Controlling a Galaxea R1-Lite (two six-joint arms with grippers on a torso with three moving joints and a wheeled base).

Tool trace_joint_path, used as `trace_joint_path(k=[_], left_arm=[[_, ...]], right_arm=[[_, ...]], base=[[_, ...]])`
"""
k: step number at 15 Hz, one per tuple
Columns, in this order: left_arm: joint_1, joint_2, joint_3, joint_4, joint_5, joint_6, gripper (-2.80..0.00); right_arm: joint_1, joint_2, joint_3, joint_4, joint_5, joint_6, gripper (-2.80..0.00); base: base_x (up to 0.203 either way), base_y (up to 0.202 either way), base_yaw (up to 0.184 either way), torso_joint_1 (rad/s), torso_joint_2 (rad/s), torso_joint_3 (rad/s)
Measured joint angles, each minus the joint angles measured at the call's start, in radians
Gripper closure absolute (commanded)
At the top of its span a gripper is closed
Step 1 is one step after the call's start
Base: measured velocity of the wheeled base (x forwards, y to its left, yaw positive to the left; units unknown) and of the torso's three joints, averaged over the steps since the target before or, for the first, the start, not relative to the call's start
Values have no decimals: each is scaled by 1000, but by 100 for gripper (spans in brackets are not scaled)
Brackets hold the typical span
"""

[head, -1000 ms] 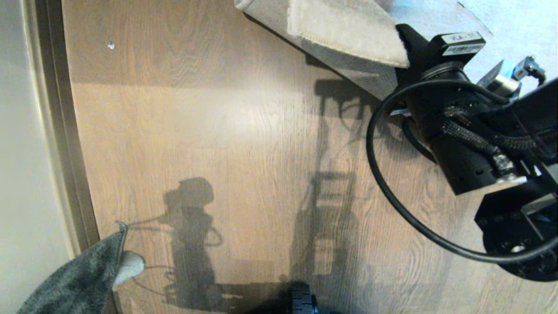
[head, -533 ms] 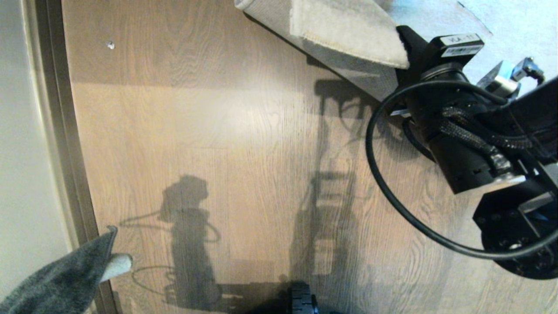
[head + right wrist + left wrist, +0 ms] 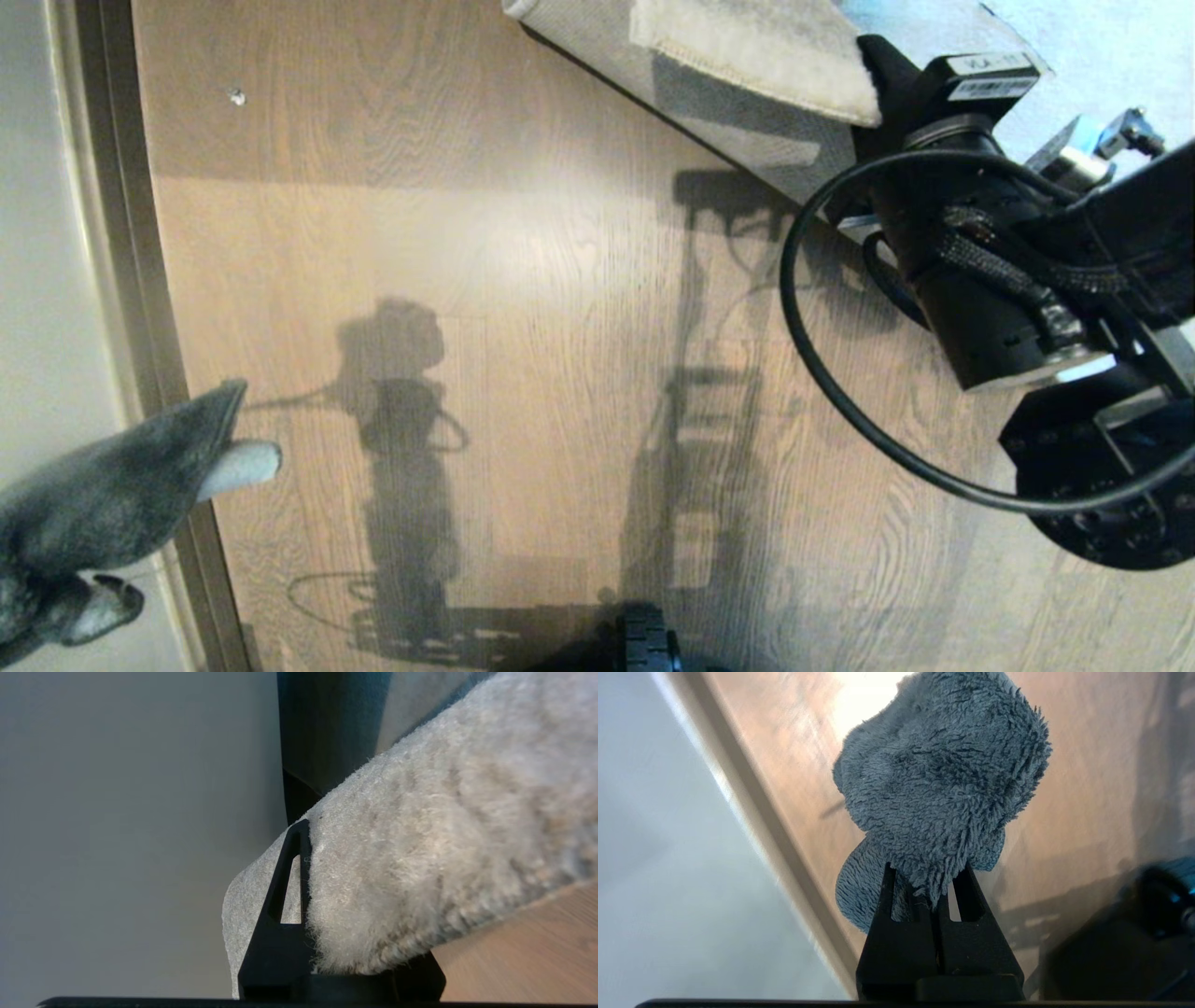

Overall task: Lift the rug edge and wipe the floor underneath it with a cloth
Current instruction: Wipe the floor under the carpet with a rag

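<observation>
Pinching the rug edge [image 3: 420, 868] and holding it folded up off the floor [image 3: 560, 280], the right claw [image 3: 327, 933] bares the wood planks for wiping, while the left claw [image 3: 941, 905], clamped on the dark grey cloth [image 3: 943, 779], hangs near the skirting strip [image 3: 140, 327]

Rug edge [image 3: 747, 56] at 12–1 o'clock was lifted, cream underside showing, w/ right arm's tool [image 3: 873, 70] at its end. Bare floor [image 3: 523, 308] filled centre, arm shadows across it. Dark grey cloth [image 3: 103, 499] hung at 8 o'clock over the skirting strip [image 3: 131, 280].
</observation>
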Motion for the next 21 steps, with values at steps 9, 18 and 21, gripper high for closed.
trace_joint_path(k=[9,18,21], left_arm=[[-466,498,-168,-222,4,-8,0],[-817,1170,-317,-834,341,-206,0],[-856,1353,-399,-1012,461,-250,0]], right_arm=[[-24,22,-77,0,19,6,0],[-72,79,-138,-1,36,8,0],[-76,96,-144,-1,35,8,0]], base=[[0,0,0,0,0,0],[0,0,0,0,0,0],[0,0,0,0,0,0]])
